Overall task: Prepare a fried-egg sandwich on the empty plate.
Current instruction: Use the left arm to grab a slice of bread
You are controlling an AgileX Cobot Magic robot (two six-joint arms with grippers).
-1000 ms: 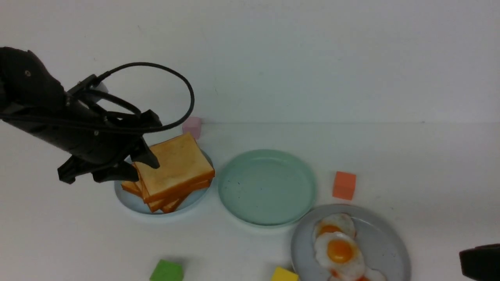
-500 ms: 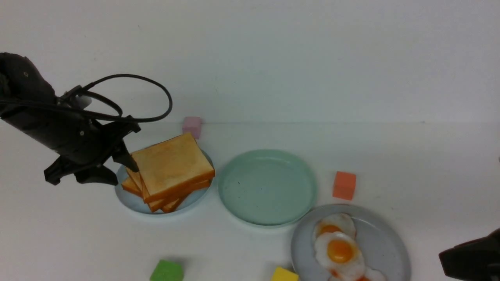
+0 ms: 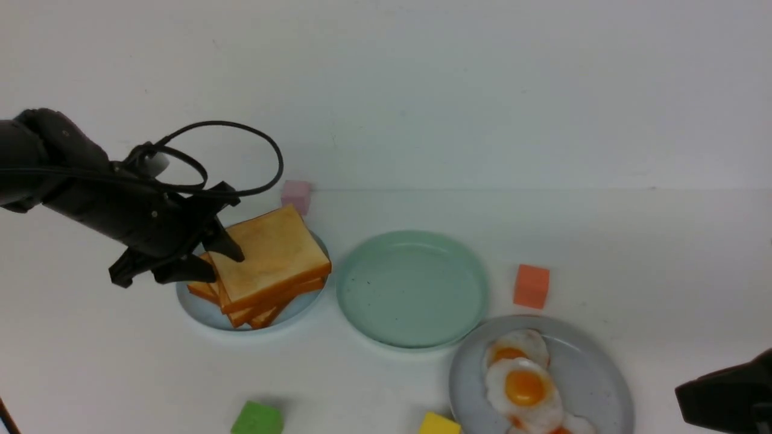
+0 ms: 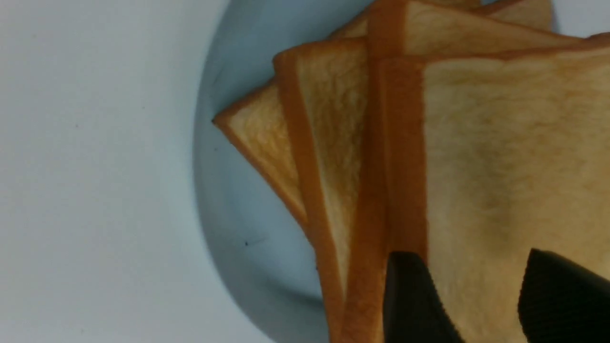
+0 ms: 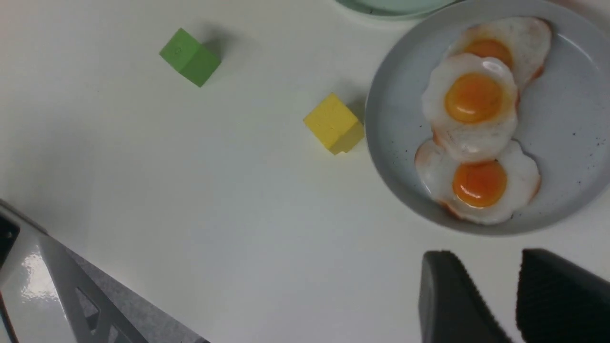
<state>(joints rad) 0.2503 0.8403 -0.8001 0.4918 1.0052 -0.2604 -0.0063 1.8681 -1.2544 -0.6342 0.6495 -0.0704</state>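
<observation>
The first step is in hand: a slice of toast is being taken from the skewed toast pile (image 3: 271,259) on the pale blue plate (image 3: 199,313). The left gripper (image 3: 224,268) is set at the near edge of the pile with its fingers spread wide and nothing held. In the left wrist view one fingertip is seen over the top slice (image 4: 500,157), the other at its crust.

The mint-green plate (image 3: 416,289) lies bare just beyond the pile from those fingers, and nothing has been laid on it yet. The right gripper (image 5: 491,262) is parked with its fingers parted and empty, and the fried eggs (image 5: 472,119) on the grey plate (image 5: 567,119) lie just ahead of them.

Next, it is judged, one finger must be worked under the top slice alone. The slices beneath are fanned out and could be dragged along.
</observation>
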